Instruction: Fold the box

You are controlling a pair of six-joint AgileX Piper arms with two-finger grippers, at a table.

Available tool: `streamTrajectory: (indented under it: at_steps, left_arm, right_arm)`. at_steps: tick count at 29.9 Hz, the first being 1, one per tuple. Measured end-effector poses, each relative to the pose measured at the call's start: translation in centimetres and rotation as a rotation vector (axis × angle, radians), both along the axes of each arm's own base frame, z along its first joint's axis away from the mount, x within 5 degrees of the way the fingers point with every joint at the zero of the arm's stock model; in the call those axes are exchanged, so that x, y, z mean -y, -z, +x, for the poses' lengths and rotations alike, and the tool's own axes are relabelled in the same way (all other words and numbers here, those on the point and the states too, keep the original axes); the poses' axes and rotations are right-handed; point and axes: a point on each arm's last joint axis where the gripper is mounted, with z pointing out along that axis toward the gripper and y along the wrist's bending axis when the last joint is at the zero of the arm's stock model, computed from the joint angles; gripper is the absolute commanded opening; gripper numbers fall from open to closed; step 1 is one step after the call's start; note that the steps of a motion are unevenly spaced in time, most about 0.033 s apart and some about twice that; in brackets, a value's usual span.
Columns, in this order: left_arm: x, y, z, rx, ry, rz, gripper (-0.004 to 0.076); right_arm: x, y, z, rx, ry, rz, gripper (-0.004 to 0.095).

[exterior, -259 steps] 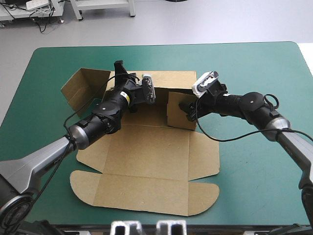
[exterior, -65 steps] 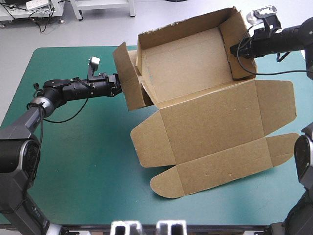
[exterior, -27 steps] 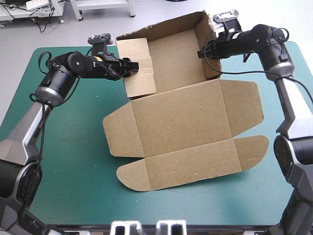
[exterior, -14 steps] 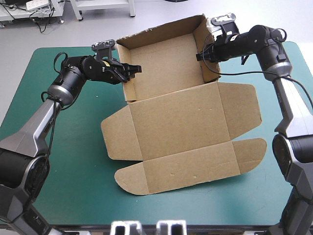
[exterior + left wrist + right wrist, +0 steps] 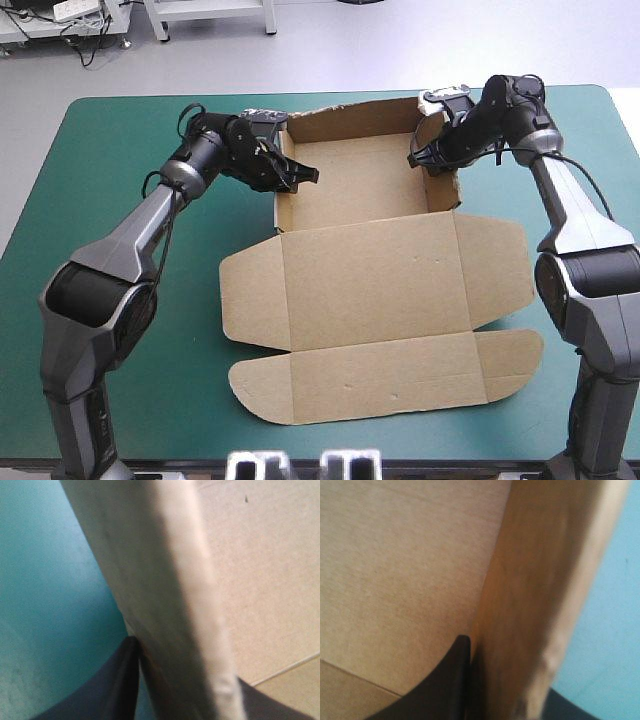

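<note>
Overhead, the brown cardboard box (image 5: pixel 370 285) sat on the teal-green table cover (image 5: pixel 120 150) as an open tray toward 12 o'clock, its lid panel and rounded flaps lying flat toward 6 o'clock. The left gripper (image 5: pixel 297 176) was clenched over the tray's 9 o'clock wall and the right gripper (image 5: pixel 421 160) over its 3 o'clock wall, most likely to shift and turn the box straight on the table.

Along the left wrist, the wall's pale top edge ran between the black fingers (image 5: pixel 117 690), which were partly open with the board pinched between them. The cover lay on one side of the wall and the tray floor on the other.

Along the right wrist, the black fingers (image 5: pixel 452 680) gripped likewise, one against the wall's inner face and the other outside it, the board grasped firmly between.
</note>
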Motion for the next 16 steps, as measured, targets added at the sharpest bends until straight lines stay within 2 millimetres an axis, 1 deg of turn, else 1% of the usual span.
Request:
streamTrajectory:
  at_steps: [2, 5, 8, 10, 12, 16]
  left_arm:
    - [0.7, 0.3, 0.8, -0.022, 0.024, 0.036, -0.0010]
    - [1.4, 0.2, 2.0, -0.051, 0.050, 0.078, -0.0010]
    - [1.9, 0.2, 3.3, -0.039, 0.058, 0.093, -0.0010]
    - [2.2, 0.5, 4.0, -0.034, 0.058, 0.092, -0.0010]
    - [2.3, 1.0, 4.5, -0.030, 0.056, 0.092, -0.0010]
    - [2.1, 1.9, 4.9, -0.027, 0.048, 0.145, -0.0010]
  right_arm:
    - [0.2, 0.5, 0.1, -0.029, 0.037, -0.010, -0.0023]
    - [0.3, 0.6, 0.1, -0.042, 0.086, -0.027, -0.0023]
    - [-0.1, 0.7, 0.0, -0.040, 0.111, -0.076, -0.0023]
    - [-0.7, 0.9, -0.1, -0.035, 0.117, -0.118, -0.0023]
    - [-1.1, 1.1, -0.1, -0.034, 0.120, -0.144, -0.0023]
    - [-1.6, 2.2, 0.1, -0.068, 0.137, -0.137, -0.0023]
